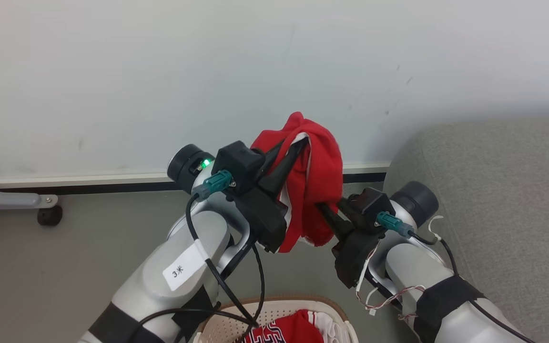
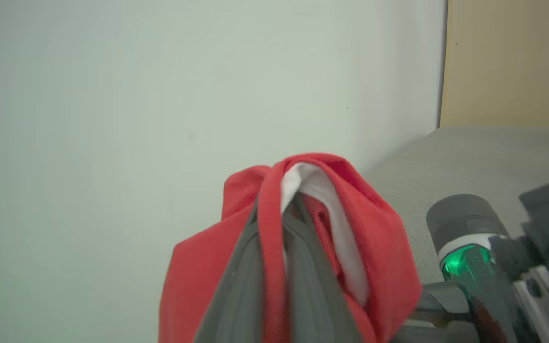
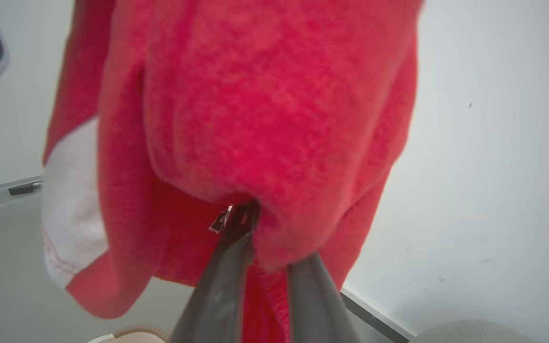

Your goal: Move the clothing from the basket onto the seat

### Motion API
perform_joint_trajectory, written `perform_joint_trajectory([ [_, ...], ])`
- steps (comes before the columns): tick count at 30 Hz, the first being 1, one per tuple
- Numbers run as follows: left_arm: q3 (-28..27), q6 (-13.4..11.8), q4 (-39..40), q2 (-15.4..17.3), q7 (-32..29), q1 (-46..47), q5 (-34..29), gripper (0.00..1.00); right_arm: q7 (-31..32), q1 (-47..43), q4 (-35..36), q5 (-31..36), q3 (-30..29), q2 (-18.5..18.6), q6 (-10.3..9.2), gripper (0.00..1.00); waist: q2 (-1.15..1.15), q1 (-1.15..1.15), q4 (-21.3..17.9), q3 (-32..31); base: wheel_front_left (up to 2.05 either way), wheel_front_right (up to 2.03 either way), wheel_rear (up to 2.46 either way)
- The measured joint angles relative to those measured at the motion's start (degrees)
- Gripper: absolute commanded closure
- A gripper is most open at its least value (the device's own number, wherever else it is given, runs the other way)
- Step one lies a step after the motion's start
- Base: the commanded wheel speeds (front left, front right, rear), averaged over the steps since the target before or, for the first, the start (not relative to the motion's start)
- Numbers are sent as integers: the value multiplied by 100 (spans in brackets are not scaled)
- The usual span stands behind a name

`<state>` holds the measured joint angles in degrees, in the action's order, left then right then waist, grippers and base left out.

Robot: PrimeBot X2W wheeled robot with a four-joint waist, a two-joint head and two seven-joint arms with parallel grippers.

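The carrying step is in hand. The red garment (image 1: 320,171) is hanging in the air, clear of the basket (image 1: 331,307), which is sitting near, low between the two arms. The left jaws are clamping the top of the cloth, their fingers (image 2: 236,286) pressed together with red and white fabric bunching over them. The right jaws are biting into a lower fold from the right, with cloth wedged between their fingers (image 3: 217,286). They appear to be gripping it, though the tips are buried in fabric.

The next move is calling for both arms to swing right together, so the cloth is neither stretching nor slipping. The right arm would then lower and let go over the seat (image 1: 503,200), which is lying just to the right. A jersey (image 1: 289,331) is lying in the basket, so more trips are likely waiting.

The wall (image 1: 160,71) is standing close on the far side, leaving little room to reach forward. The right forearm is sitting between the cloth and the seat, and the hanging tail could be snagging on the loose cables (image 1: 217,276). A caster (image 1: 49,215) at the far left is well out of the way.
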<state>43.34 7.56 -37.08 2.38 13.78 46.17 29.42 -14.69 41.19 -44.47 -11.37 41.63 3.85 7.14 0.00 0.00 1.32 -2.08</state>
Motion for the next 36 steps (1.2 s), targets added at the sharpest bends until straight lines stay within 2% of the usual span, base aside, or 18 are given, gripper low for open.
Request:
perform_joint_trajectory([
  [6,-167,-105,-56,109,0,-249,194,100,0,21,97,-216,81,1,0,100,0,0,-139,19,0,0,0],
  [7,-222,-130,-62,130,1,-297,215,96,0,21,130,-266,81,10,0,100,0,0,-172,22,0,0,0],
  [8,-269,-158,-77,153,1,-338,253,54,0,20,165,-285,78,34,0,100,0,0,-206,25,0,0,0],
  [9,-313,-163,-88,183,2,-380,283,19,0,21,193,-287,74,75,0,100,0,0,-243,28,0,0,0],
  [10,-366,-200,-94,207,2,-434,301,0,0,21,214,-311,60,129,0,100,0,1,-283,31,0,0,0],
  [21,-576,-358,-151,256,21,-1041,541,0,0,44,535,-434,-300,664,0,100,0,1,-848,66,0,0,0],
  [36,-468,-354,42,247,52,-2024,539,0,0,-325,1080,-458,-566,1338,-92,100,0,0,-1833,137,0,0,0],
])
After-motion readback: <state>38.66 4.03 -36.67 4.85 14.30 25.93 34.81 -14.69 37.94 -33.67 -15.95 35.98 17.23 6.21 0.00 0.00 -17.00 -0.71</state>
